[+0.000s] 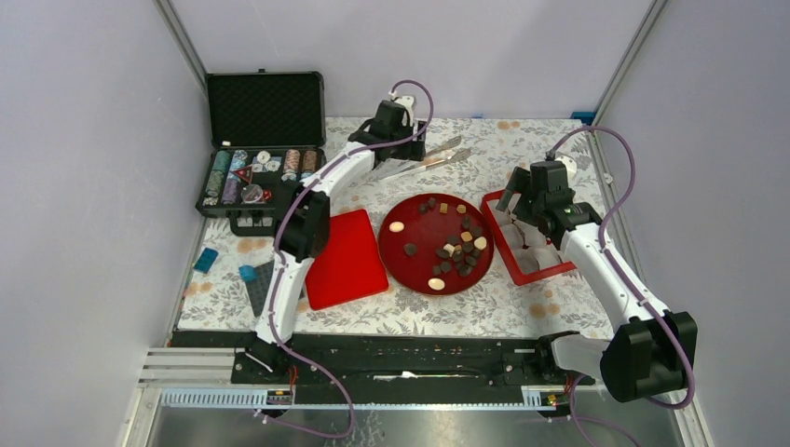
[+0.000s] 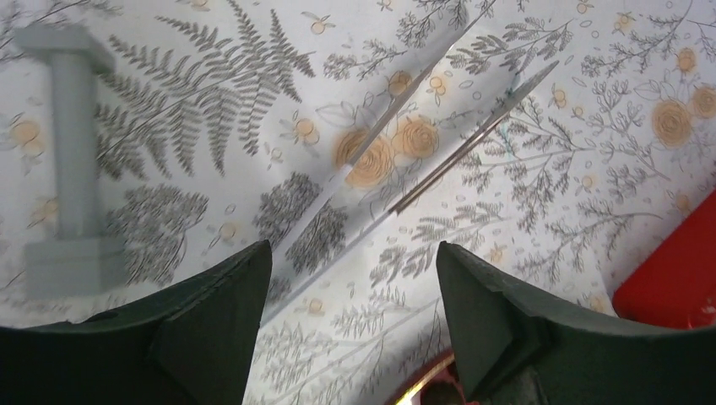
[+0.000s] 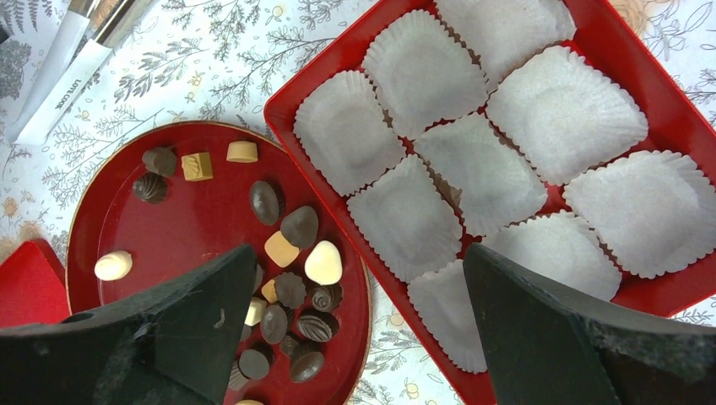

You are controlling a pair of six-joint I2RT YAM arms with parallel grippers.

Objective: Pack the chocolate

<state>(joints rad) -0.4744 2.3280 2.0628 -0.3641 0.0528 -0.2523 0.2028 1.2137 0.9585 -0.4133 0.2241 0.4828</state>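
Note:
The chocolate [image 1: 456, 244] is several small dark, tan and cream pieces on a round red plate [image 1: 410, 270] at the table's middle. It also shows in the right wrist view [image 3: 291, 253], on the plate [image 3: 186, 228]. A red box [image 1: 498, 244] with empty white paper cups [image 3: 422, 72] lies right of the plate. My right gripper [image 1: 524, 209] [image 3: 359, 253] is open and empty, hovering over the red box. My left gripper [image 1: 408, 149] [image 2: 355, 253] is open and empty, low over metal tongs [image 1: 424, 160] [image 2: 422, 160] behind the plate.
A flat red lid [image 1: 345, 258] lies left of the plate. An open black case of poker chips [image 1: 261, 177] stands at the back left. Blue toy bricks [image 1: 207, 259] and a dark studded plate [image 1: 261, 289] lie at the left edge. Enclosure walls stand on three sides.

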